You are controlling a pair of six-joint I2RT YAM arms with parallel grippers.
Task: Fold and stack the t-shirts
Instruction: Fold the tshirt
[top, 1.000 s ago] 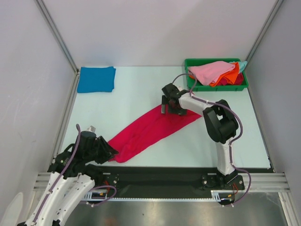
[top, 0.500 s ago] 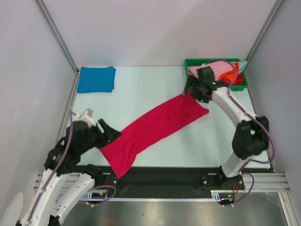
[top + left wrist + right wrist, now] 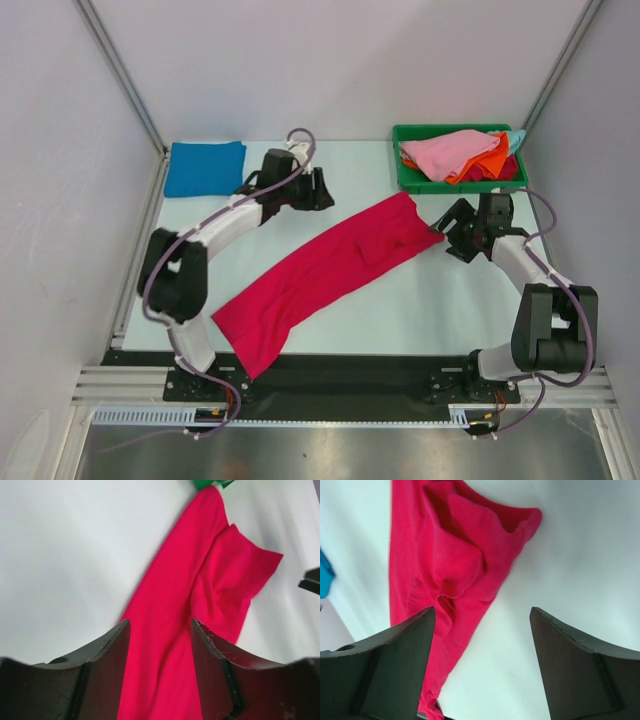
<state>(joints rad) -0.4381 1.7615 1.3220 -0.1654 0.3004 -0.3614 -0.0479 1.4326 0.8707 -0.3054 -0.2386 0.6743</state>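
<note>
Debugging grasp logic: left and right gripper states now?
Left gripper: open, holding nothing.
Right gripper: open, holding nothing.

The crimson t-shirt (image 3: 320, 275) lies across the table (image 3: 450, 310) from seven to one o'clock. Bare table at eleven o'clock leaves my left gripper (image 3: 327, 189) room, and bare table at four o'clock leaves my right gripper (image 3: 450, 235) room. The folded blue t-shirt (image 3: 205, 168) fills ten o'clock, the heaped green bin (image 3: 420, 185) two o'clock.

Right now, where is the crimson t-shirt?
In the top view, the crimson t-shirt lies stretched diagonally across mid-table, between the left gripper and right gripper, its far end nearest the green bin.
</note>
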